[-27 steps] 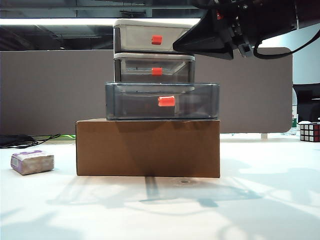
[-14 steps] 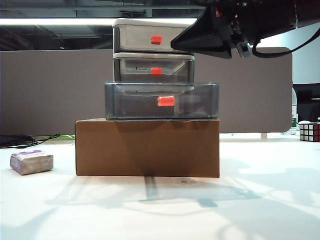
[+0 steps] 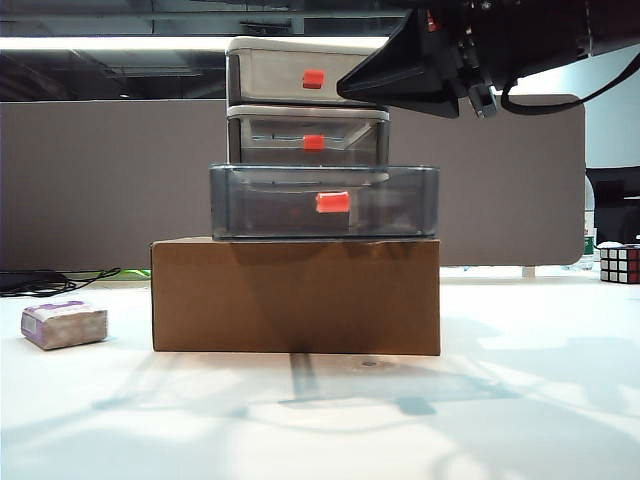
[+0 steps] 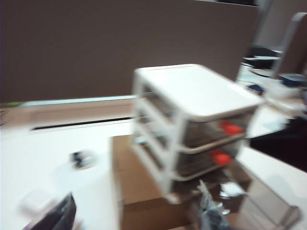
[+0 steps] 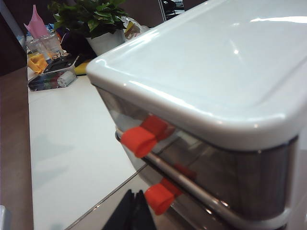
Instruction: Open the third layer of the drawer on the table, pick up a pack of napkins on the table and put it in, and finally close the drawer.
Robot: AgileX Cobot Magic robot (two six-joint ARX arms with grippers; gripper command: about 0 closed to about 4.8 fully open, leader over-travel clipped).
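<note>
White table [image 3: 520, 400], grey partition [image 3: 100, 180] behind it. Box [image 3: 295, 295] sits mid-table with the drawer [image 3: 305, 60] stacked on top.

- Third layer [image 3: 325, 202]: pulled out toward the exterior camera, its front well ahead of the two drawers above and about level with the box's front face. Red-orange handle [image 3: 333, 203] is centred on it. Nothing visible inside through the smoky wall.
- Pack of napkins [image 3: 65, 324]: flat on the table, left of the box, well apart from it, nothing touching it.
- Right gripper [image 5: 134, 211]: up high at the drawer's right side, level with the top tier, tip pointing at it. In the right wrist view the fingers sit pressed together with nothing between them, just under the handles of the upper two drawers. Not touching either handle as far as I can see.
- Left gripper [image 4: 136, 218]: outside the exterior view. The left wrist view is blurred; it looks at the drawer and box from above and off to one side. Two dark fingers [image 4: 62, 215] sit far apart, jaws wide, holding nothing.
- Cube [image 3: 620, 263] at the far right table edge, potted plant [image 5: 88, 14] in the background.
</note>
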